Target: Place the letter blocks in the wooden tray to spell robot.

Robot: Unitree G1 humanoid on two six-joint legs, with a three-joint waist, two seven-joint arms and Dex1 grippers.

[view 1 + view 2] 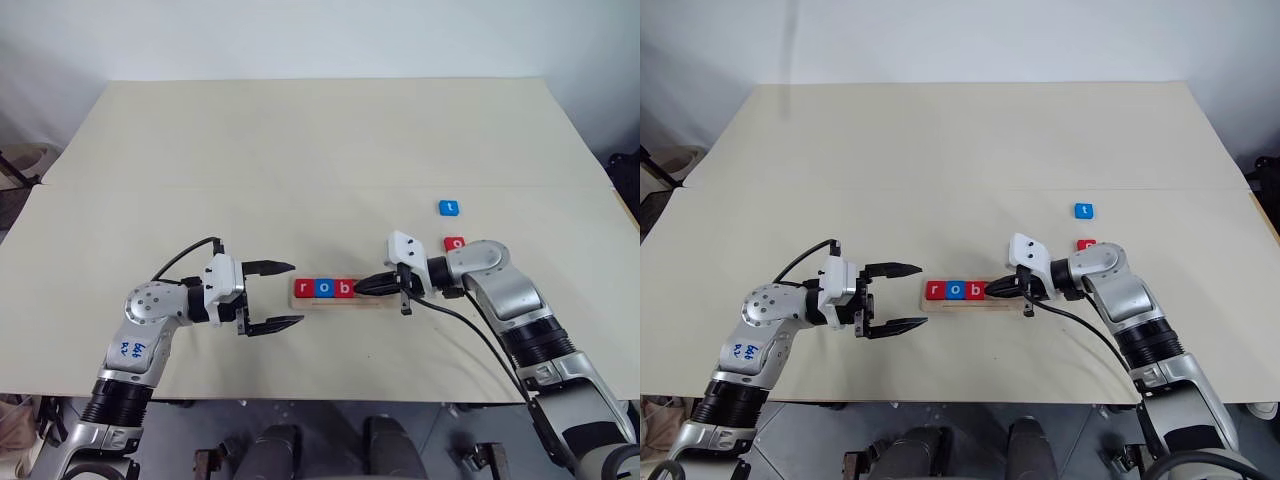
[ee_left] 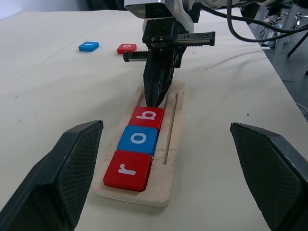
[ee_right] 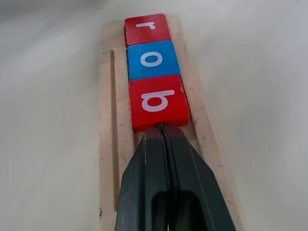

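The wooden tray [image 1: 340, 296] is lying on the desk [image 1: 300, 140] near the front edge, between the two arms, and three letter blocks are sitting in it side by side, touching: a red r block [image 1: 304, 288] at the tray's left end, a blue o block [image 1: 324, 288] next to it, and a red b block [image 1: 344, 288] after that (the right part of the tray is carrying no block). The right gripper [image 1: 362, 287] is reaching in from the right with its jaws pressed together, holding nothing, and its tips are sitting at the right edge of the b block, apparently touching it, though the contact is hard to confirm. The left gripper [image 1: 284, 294] is hovering just left of the tray with its jaws spread wide, gripping nothing. Two more blocks are lying loose on the desk to the right and farther back: a blue t block [image 1: 449, 207], and a red o block [image 1: 454, 242] partly hidden behind the right arm.
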